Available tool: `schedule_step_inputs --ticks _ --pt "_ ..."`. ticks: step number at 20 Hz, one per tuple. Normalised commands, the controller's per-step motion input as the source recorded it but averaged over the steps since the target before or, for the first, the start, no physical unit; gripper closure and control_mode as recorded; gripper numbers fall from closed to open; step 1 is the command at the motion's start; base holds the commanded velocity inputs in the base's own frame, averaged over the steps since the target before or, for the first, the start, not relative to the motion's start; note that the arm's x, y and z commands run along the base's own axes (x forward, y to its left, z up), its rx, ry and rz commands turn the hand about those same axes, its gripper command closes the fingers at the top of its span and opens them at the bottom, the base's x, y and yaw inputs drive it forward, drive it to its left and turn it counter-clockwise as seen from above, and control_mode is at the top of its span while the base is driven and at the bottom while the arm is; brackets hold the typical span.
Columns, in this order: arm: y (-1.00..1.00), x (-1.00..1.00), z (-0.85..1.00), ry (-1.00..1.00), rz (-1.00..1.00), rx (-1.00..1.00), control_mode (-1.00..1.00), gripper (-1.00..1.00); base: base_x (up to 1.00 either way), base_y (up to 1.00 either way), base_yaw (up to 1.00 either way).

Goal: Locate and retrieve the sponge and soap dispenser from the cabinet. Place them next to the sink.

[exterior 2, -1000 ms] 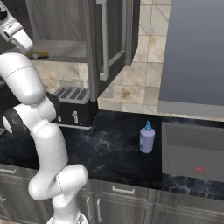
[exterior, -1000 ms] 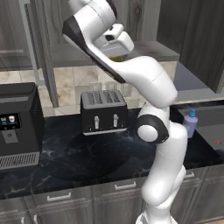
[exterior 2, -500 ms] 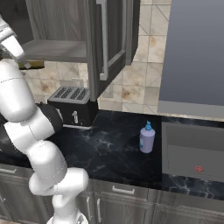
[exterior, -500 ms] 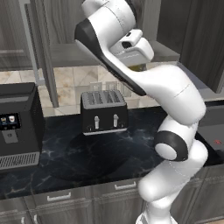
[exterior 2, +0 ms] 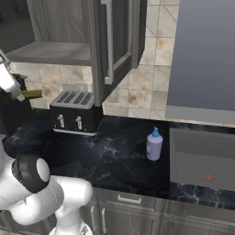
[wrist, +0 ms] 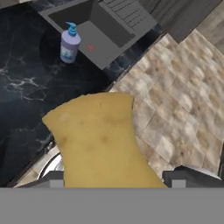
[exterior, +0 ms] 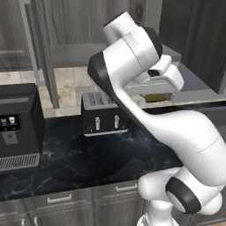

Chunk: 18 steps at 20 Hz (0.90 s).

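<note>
The sink sits at the right of the counter, the soap dispenser standing just left of it; high in front of the toaster, the gripper pinches the sponge; light and soft, it probably wants a mid-body grip.

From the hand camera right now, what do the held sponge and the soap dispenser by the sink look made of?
Sponge: soft matte yellow foam, judging by its mottled, pinched-in shape.
Soap dispenser: likely translucent glossy plastic, pale body, blue pump.
Sink: matte dark grey; material unclear.
</note>
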Motion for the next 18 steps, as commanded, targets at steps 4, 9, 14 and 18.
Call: schedule_step_inputs --ticks 4,9,14,18 --pt "-0.41 -0.61 -0.41 -0.02 0.00 0.00 -1.00 1.00 0.00 0.00 0.00" --pt "-0.22 -0.10 -0.48 -0.04 -0.07 -0.01 -1.00 1.00 0.00 0.00 0.00" --pt "-0.40 0.33 -0.61 0.07 -0.17 0.01 -1.00 1.00 0.00 0.00 0.00" --pt "-0.40 0.25 -0.69 0.05 -0.10 0.00 -1.00 1.00 0.00 0.00 0.00"
